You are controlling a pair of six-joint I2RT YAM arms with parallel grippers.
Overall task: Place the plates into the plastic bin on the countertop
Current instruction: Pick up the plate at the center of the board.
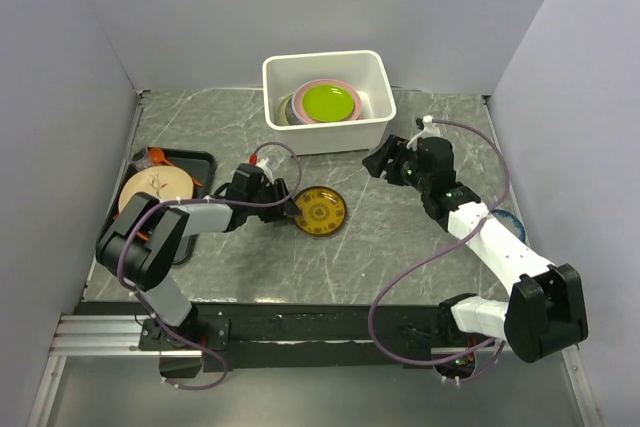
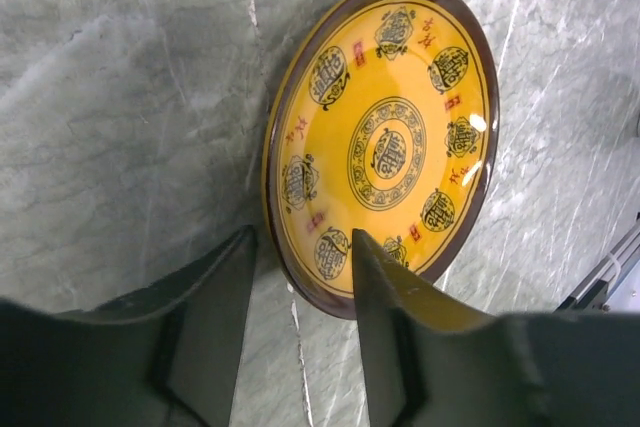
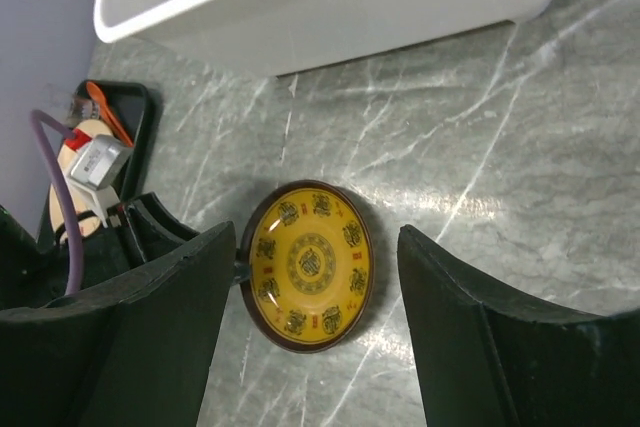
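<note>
Yellow plate (image 1: pixel 319 211): round, no long axis, flat on the countertop (image 1: pixel 400 247) on the near side of the plastic bin (image 1: pixel 330 135). Left gripper (image 2: pixel 300 252): nearer arm, at the plate's left edge, jaws half spread astride the rim, one finger outside and one over the well, no pinch visible. Right gripper (image 3: pixel 316 235): well apart to the right, jaws spread wide, empty.

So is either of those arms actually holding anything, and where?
Nothing is held yet: the left gripper straddles the yellow plate at its left rim, with a gap showing beside one finger. The right gripper hangs open and empty.
</note>
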